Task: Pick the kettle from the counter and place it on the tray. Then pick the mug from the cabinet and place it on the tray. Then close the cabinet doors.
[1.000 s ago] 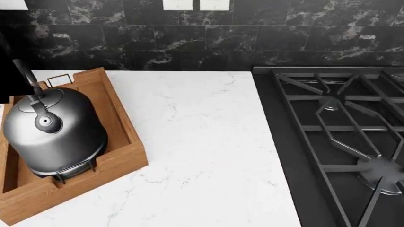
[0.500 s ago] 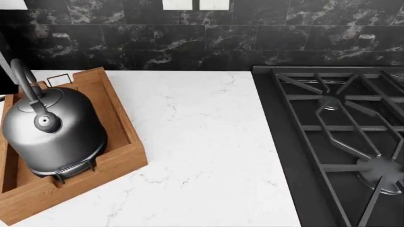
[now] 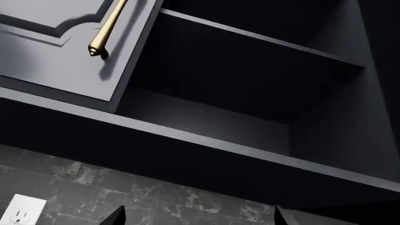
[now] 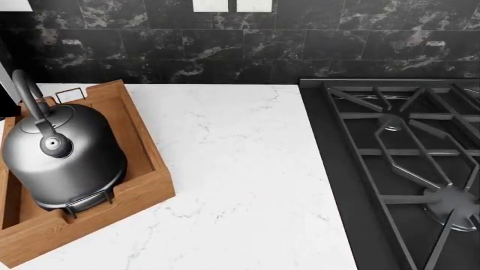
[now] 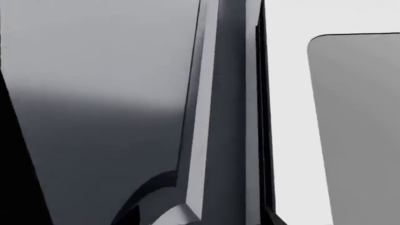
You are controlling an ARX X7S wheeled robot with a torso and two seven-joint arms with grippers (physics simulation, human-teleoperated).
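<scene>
The grey metal kettle stands upright inside the brown wooden tray at the left of the white marble counter; nothing grips it. My left gripper is open and empty, its dark fingertips wide apart, raised below an open dark cabinet. Its shelves show nothing in the part I see; the mug is out of view. My right gripper shows only dark tips at the frame's edge, wide apart, close to flat grey panels. Neither gripper shows in the head view.
The cabinet door with a brass bar handle is shut. The black gas hob fills the counter's right side. A dark marble backsplash with white wall sockets runs behind. A socket also shows under the cabinet.
The dark left arm beside the kettle's handle has drawn back towards the head view's left edge, leaving only a sliver. The kettle and tray have not moved.
</scene>
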